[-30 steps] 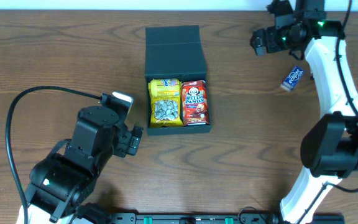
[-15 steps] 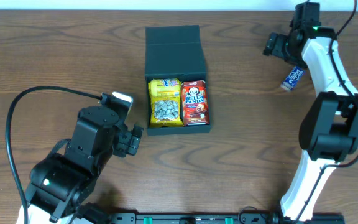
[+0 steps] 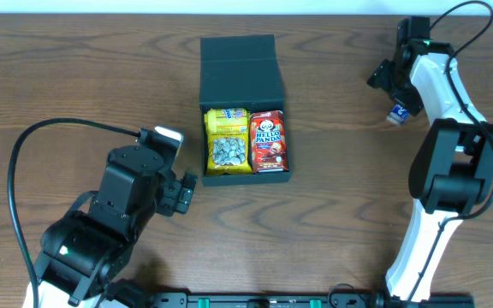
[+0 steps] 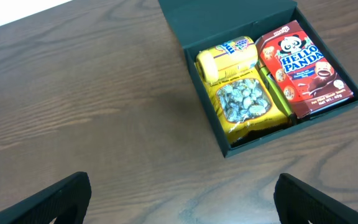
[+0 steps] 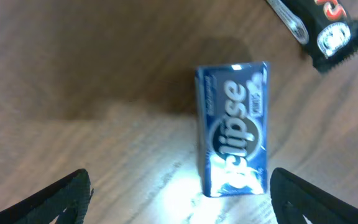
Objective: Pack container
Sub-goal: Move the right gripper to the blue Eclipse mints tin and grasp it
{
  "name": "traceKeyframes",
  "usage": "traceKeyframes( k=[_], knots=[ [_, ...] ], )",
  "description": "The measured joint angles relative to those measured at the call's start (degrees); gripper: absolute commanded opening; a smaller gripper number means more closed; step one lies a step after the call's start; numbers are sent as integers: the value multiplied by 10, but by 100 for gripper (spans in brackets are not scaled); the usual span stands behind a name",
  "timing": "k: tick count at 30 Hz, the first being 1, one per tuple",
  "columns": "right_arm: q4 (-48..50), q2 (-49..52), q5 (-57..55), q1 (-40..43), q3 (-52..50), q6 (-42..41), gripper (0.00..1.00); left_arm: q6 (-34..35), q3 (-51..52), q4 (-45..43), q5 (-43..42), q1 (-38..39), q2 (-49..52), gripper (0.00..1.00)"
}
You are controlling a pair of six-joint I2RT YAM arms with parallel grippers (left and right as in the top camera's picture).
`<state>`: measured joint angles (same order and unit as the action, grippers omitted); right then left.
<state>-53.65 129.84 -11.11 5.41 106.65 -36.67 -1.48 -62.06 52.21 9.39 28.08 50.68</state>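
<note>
In the container (image 3: 240, 68), yellow packet (image 3: 228, 144), red packet (image 3: 269, 142)

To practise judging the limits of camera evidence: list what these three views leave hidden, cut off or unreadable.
- Overhead: the Eclipse gum pack is mostly covered by the right arm; its label is too small to read.
- Right wrist: the dark wrapper is cut off by the top right edge, brand unreadable.
- Left wrist: the flap lid of the container runs off the top edge.
</note>
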Motion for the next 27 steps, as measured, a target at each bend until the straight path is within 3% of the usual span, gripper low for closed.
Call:
traceKeyframes(
  k=[7, 15, 27],
  knots=[
    [-23, 0, -31, 5, 0, -7, 98, 0, 0, 0, 0, 0, 0, 95],
    [19, 1, 24, 37, 0, 60, 97, 0, 0, 0, 0, 0, 0, 95],
    [28, 29, 53, 43, 0, 117, 87, 0, 0, 0, 0, 0, 0, 95]
  ],
)
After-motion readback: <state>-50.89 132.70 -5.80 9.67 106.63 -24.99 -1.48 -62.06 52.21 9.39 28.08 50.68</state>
